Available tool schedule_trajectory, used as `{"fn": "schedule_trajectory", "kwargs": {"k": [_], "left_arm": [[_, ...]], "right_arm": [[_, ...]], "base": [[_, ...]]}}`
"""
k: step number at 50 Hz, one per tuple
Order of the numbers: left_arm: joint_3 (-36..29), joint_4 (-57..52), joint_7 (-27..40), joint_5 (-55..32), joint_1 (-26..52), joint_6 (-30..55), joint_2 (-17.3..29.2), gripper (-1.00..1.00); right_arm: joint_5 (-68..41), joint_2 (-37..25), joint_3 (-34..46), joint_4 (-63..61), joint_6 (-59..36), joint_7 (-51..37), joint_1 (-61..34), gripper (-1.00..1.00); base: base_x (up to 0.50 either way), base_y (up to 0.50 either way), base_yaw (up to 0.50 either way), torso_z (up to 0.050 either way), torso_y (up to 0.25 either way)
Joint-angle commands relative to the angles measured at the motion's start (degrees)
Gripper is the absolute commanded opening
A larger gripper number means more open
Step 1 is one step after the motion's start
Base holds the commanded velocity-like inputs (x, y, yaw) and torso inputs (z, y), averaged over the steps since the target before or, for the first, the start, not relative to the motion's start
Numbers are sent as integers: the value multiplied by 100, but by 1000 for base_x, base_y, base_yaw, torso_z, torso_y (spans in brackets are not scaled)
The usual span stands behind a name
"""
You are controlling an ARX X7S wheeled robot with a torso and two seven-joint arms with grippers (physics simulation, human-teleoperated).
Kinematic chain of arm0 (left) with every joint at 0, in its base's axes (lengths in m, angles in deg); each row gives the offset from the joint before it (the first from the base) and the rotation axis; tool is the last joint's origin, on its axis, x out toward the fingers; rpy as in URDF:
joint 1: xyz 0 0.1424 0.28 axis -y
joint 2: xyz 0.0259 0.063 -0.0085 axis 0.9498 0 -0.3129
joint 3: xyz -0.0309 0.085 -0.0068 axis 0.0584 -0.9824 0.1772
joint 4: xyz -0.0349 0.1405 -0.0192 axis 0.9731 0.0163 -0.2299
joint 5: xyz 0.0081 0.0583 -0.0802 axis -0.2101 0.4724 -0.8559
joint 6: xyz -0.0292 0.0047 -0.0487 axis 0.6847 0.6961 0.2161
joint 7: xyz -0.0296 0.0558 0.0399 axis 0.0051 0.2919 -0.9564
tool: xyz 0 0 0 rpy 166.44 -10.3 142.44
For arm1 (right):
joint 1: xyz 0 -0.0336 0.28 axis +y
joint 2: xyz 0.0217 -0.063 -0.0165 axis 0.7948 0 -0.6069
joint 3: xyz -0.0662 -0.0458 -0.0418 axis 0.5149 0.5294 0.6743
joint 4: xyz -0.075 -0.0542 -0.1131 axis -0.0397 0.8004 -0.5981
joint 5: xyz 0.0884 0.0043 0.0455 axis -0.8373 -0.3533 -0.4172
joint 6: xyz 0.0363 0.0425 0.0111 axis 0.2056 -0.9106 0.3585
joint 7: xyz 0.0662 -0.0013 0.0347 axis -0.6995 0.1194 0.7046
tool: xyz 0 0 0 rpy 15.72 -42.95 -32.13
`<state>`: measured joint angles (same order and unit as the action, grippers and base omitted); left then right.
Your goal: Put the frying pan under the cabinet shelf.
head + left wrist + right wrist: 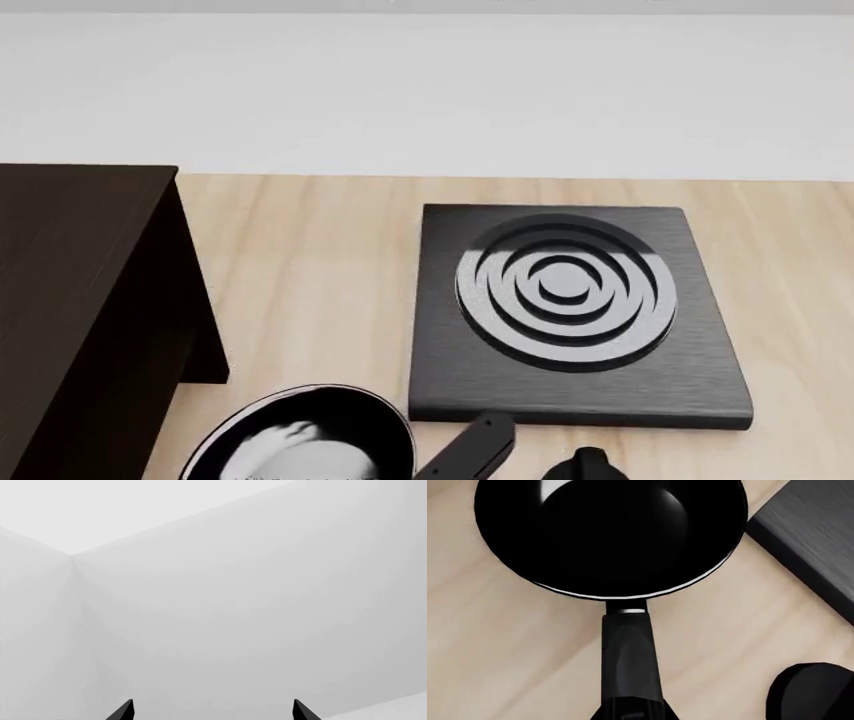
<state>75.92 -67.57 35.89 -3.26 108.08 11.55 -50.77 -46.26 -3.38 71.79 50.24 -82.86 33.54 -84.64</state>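
Note:
The frying pan (296, 446) shows at the bottom edge of the head view, just right of the dark cabinet shelf (80, 300) and outside it. In the right wrist view the frying pan (610, 530) is over the wooden table, and its long black handle (627, 650) runs straight back into my right gripper (632, 713), which is shut on the handle's end. Whether the pan rests on the table or hangs above it, I cannot tell. My left gripper (213, 711) is open with nothing between its fingertips (124, 711), facing bare pale walls.
A square black plate (454, 380) with concentric rings lies on the wooden table (320, 260) right of the pan; its corner (814, 535) shows in the right wrist view. One black piece sits near its front edge. A pale wall (427, 90) stands behind.

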Motion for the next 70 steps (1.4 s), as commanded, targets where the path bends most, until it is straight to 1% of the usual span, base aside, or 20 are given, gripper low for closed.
{"fn": "schedule_trajectory", "kwargs": {"k": [1, 2, 6, 10, 27, 39, 46, 56, 70], "left_arm": [[284, -32, 158, -370, -24, 151, -83, 100], [208, -118, 219, -352, 36, 199, -52, 100], [357, -140, 361, -599, 130, 366, -149, 100], [336, -159, 477, -748, 168, 395, -152, 100], [135, -165, 684, -963, 203, 184, -25, 100], [23, -171, 795, -1056, 296, 102, 33, 100], [-20, -188, 858, -1101, 327, 77, 99, 100], [-149, -150, 873, -1106, 367, -36, 132, 100], [-232, -66, 949, -1180, 479, -101, 140, 100]], "right_arm": [[634, 230, 189, 498, 472, 650, -106, -100], [711, 272, 237, 605, 532, 705, -106, -100], [833, 387, 334, 861, 693, 904, -96, -100], [999, 491, 445, 1142, 880, 1109, -102, -100], [1167, 891, 636, 2079, 1198, 1663, -85, -100], [627, 935, 526, 1758, 856, 1591, 157, -100], [580, 1104, 549, 2070, 881, 1719, 215, -100], [30, 983, 388, 1267, 515, 1269, 475, -100], [-543, 885, 244, 777, 246, 857, 803, -100]], "base": [[0, 0, 0, 0, 0], [0, 0, 3, 0, 0], [0, 0, 1, 0, 0], [0, 1, 2, 0, 0], [0, 0, 1, 0, 0], [0, 1, 1, 0, 0], [1, 2, 3, 0, 0], [0, 1, 1, 0, 0], [0, 0, 0, 0, 0]]}}
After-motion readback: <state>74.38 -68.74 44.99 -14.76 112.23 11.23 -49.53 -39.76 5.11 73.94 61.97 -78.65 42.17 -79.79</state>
